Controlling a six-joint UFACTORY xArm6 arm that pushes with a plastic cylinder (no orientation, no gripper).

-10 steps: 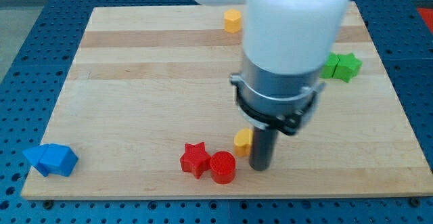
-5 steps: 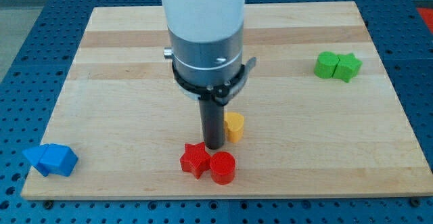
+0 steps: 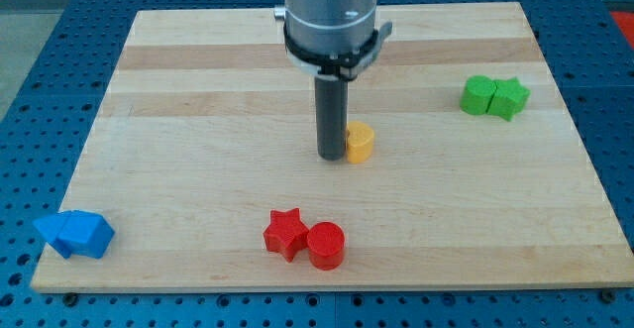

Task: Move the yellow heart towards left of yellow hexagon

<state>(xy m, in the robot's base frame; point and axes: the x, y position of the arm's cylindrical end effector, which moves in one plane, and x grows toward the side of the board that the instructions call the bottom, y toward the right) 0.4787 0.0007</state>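
A big wooden board (image 3: 198,120) filled most of the picture, sitting on a blue table with holes (image 3: 30,90). The arm (image 3: 332,11) came down from the top middle and ended in a dark rod. There was no claw to open or close, only my tip (image 3: 330,157), which rested on the board a little above the middle. The yellow heart (image 3: 360,142) sat right beside my tip, on its right side, and looked to be touching the rod. I could not see the yellow hexagon; the arm may have hidden it. At the lower left corner lay 2 blue blocks (image 3: 74,233), pressed together. At the bottom middle, a red star (image 3: 285,233) touched a red cylinder (image 3: 325,245). At the upper right, 2 green blocks (image 3: 494,97) sat side by side, touching.
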